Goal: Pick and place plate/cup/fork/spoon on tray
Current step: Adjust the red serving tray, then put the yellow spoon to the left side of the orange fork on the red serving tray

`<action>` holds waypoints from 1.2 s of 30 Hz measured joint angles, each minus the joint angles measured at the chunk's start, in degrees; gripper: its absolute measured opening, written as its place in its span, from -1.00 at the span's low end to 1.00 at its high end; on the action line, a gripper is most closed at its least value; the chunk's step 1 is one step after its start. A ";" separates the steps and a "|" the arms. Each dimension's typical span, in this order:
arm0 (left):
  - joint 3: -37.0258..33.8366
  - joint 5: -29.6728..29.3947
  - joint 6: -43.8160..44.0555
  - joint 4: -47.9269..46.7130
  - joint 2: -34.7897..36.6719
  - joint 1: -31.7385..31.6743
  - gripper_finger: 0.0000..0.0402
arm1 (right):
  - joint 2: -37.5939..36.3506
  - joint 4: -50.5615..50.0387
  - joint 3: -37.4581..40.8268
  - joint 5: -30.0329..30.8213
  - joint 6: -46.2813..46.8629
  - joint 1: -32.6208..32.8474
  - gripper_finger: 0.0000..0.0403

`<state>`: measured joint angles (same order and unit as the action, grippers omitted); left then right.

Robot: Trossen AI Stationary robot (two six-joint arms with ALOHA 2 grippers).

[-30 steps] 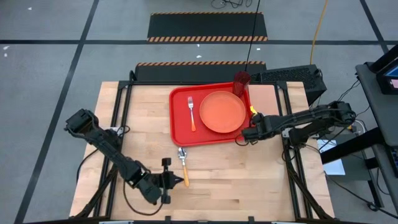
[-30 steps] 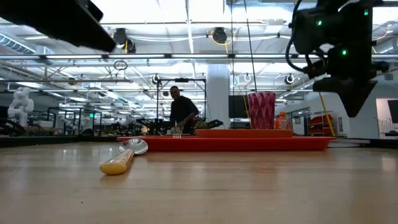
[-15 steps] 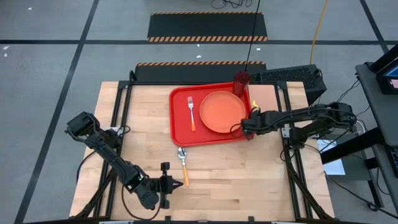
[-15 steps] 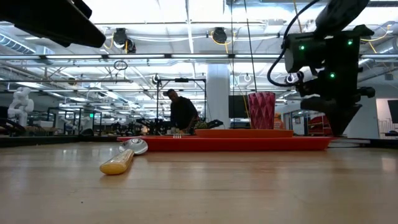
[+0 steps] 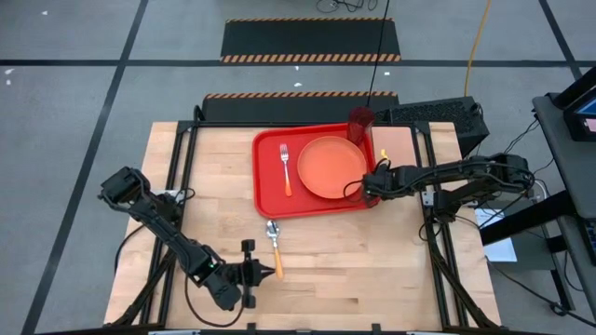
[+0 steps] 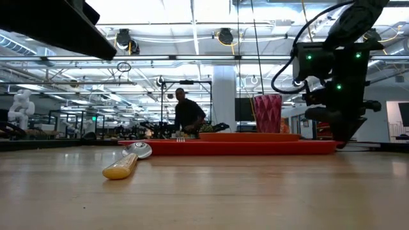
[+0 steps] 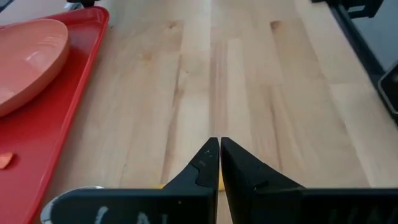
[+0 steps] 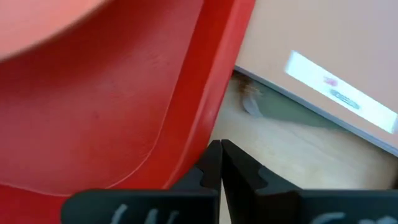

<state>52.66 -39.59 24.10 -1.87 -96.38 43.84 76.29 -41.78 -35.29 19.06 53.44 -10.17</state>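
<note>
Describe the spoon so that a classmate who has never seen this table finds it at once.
Start at the red tray. On the bare wood just off its near edge lies the spoon, alone. Unlike the fork on the tray, it has a rounded silver bowl, not tines.

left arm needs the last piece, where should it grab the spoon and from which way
Grip the spoon on its orange handle, coming straight down from above. It lies flat on the table, handle toward the left gripper and bowl toward the tray. The handle looks narrow enough for the fingers to close across its width; the bowl seems wide and rounded, likely slippery.
</note>
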 joint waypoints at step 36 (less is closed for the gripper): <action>0.02 -3.72 12.85 8.36 0.00 3.98 -0.89 | -12.25 -1.15 -0.09 4.87 3.22 14.50 -1.00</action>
<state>52.69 -43.31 36.95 6.49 -96.38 47.81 64.04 -42.93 -35.38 23.93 56.67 4.33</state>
